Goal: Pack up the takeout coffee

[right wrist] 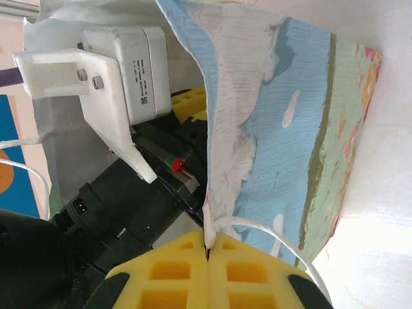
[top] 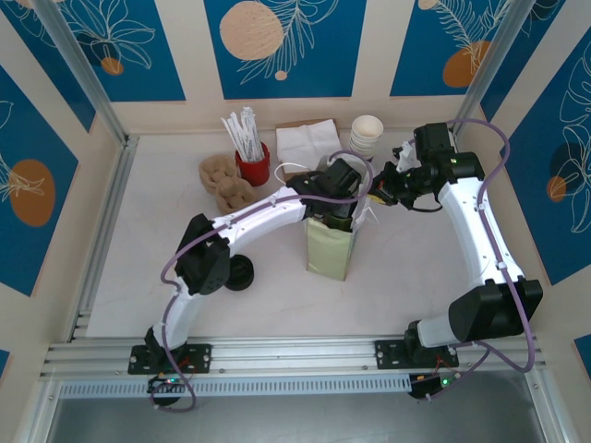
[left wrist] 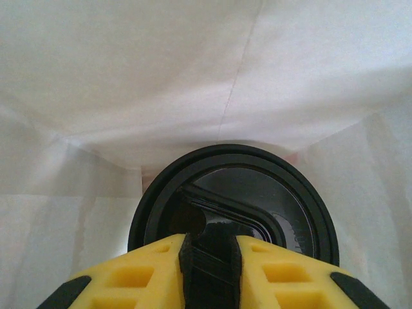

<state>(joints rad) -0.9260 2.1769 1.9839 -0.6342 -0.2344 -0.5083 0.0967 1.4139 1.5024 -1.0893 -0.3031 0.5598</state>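
The takeout coffee's round black lid (left wrist: 257, 193) lies low inside the white interior of the paper bag (left wrist: 129, 77); its cup sides are hidden. My left gripper (left wrist: 209, 248) reaches down into the bag, its yellow fingers (left wrist: 135, 277) nearly together and pinching the lid's near rim. From above, the olive bag (top: 330, 251) stands upright mid-table with the left gripper (top: 342, 210) sunk in its mouth. My right gripper (right wrist: 208, 241) is shut on the bag's top edge (right wrist: 222, 161) beside the white string handle (right wrist: 277, 233), and it stands at the bag's right (top: 380, 190).
A red cup of white straws (top: 251, 161), a brown pulp carrier (top: 223, 180), white napkins (top: 307, 143) and stacked white cups (top: 367, 134) sit at the back. A low black disc (top: 240, 273) lies left of the bag beside the left arm.
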